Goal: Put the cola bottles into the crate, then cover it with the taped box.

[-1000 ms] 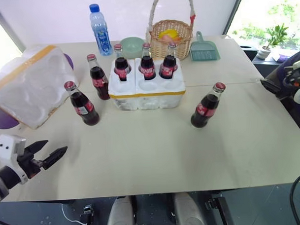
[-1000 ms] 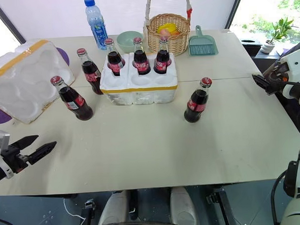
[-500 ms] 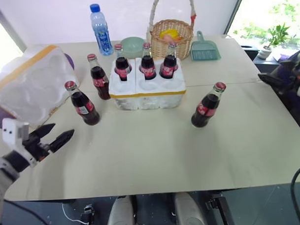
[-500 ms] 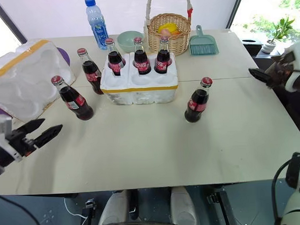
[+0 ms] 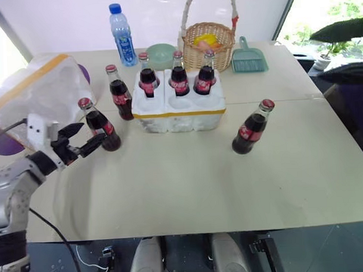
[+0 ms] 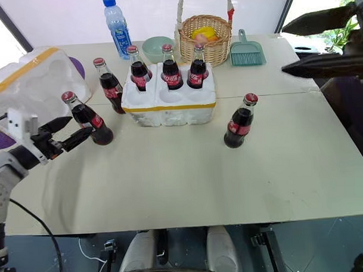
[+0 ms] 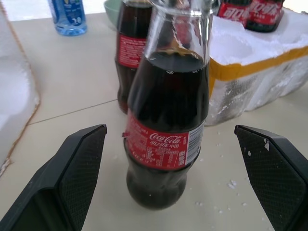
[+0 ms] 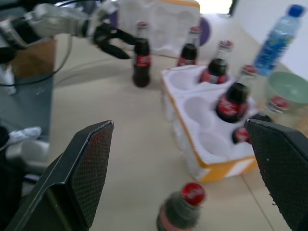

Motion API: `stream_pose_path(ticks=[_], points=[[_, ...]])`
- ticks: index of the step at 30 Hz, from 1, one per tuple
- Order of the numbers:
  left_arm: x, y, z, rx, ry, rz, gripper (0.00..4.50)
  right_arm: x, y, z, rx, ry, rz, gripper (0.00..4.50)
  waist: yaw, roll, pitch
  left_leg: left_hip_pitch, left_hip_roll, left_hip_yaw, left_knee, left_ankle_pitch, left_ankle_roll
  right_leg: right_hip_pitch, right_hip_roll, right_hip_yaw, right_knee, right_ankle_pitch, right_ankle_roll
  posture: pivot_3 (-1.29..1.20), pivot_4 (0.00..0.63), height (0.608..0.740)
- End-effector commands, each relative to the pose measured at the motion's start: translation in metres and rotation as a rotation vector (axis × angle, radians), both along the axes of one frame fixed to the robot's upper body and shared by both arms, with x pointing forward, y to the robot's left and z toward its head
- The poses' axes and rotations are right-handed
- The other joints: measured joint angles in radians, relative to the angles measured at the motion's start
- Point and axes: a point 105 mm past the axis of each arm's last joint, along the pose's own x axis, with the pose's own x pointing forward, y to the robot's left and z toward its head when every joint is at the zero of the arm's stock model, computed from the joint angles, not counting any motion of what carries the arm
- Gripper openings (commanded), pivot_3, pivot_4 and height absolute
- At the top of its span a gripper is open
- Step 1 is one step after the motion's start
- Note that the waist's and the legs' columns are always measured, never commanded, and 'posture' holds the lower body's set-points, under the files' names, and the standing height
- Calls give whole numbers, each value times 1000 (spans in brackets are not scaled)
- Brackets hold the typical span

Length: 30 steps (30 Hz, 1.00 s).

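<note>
Cola bottles (image 5: 99,125): dark glass | crate (image 5: 179,103): pitted foam | both pincers spread

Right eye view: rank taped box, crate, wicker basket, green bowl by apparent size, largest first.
1. taped box, though cut off at the frame edge
2. crate; close to the box, and nearness makes that order unsure
3. wicker basket, counting its tall handle
4. green bowl, partly hidden behind a bottle

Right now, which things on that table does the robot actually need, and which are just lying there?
Needed: six red-capped glass cola bottles, e.g.; low white six-hole foam crate; large white foam box with yellow tape.

Lying about: blue-capped water bottle; green bowl; wicker basket; teal dustpan.
</note>
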Motion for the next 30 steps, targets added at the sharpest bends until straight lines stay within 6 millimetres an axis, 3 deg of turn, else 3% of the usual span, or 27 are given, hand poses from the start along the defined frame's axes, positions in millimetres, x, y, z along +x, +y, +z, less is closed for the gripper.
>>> stream_pose_path(ticks=[1,11,16,17,21,26,30], points=[[6,-1,7,26,-53,1,4459,-14,10,8,14,-35,40,4500,0,0,0,0,0,1,0,0,0,0,-1,0,0,0,0,0,150,740],[34,-17,-3,44,-84,17,4459,-21,22,2,20,-27,61,4500,3,0,0,-2,0,0,1,0,0,-1,0,0,1,0,0,0,150,740],[39,-13,-4,71,-97,29,4459,-21,26,-1,28,-26,67,4500,1,0,0,-2,0,0,1,0,0,-1,0,0,1,0,1,0,150,740],[37,-12,-2,62,-106,20,4459,-22,26,-2,28,-26,67,4500,1,0,0,-2,0,0,1,0,0,-1,0,0,1,0,1,0,150,740],[29,-11,9,10,-86,-20,2779,-22,26,-3,38,-14,53,4500,2,0,0,-2,0,0,1,0,0,-1,0,0,1,1,1,0,150,740],[-9,-40,32,-38,10,-315,2811,-22,25,-2,55,-14,45,4500,-1,-1,1,-4,0,0,1,0,0,-4,0,0,1,0,1,0,150,740],[-24,-73,67,-90,-11,-520,2811,-19,25,-5,54,-24,30,4500,13,-2,1,-5,0,-1,2,0,0,-4,0,-1,1,0,0,0,150,740]])
